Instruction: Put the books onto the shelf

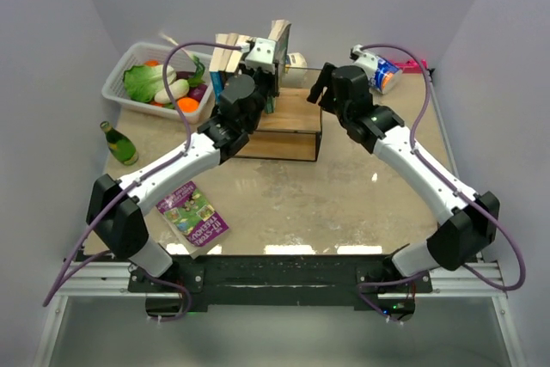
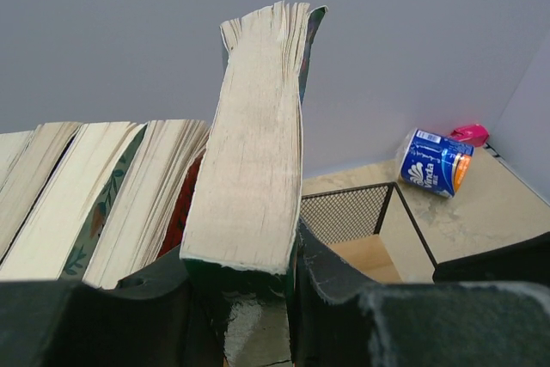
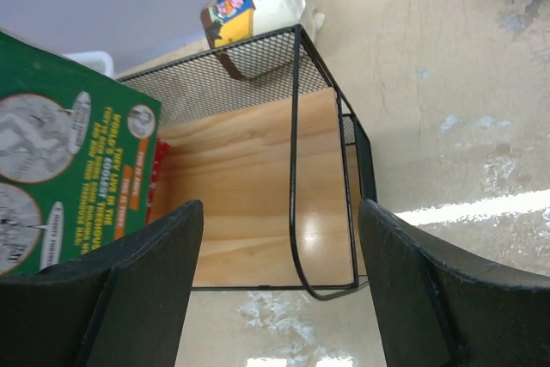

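Note:
My left gripper (image 1: 260, 64) (image 2: 245, 277) is shut on a green-covered book (image 2: 254, 143) (image 1: 279, 40), held upright with its cream page edges toward the wrist camera, over the left half of the shelf (image 1: 288, 126). Several other books (image 2: 86, 195) (image 1: 225, 56) stand leaning together just left of it. My right gripper (image 1: 316, 88) (image 3: 279, 285) hangs open above the shelf's wooden board (image 3: 258, 186), nothing between its fingers. The held book's green cover (image 3: 60, 169) shows to its left. One purple-and-green book (image 1: 193, 214) lies flat on the table near the left arm's base.
A white basket (image 1: 120, 70) of vegetables stands at the back left, a green bottle (image 1: 120, 143) in front of it. A blue can (image 1: 387, 76) (image 2: 434, 161) and a pink object (image 2: 469, 133) lie back right. A white carton (image 3: 253, 2) sits behind the shelf.

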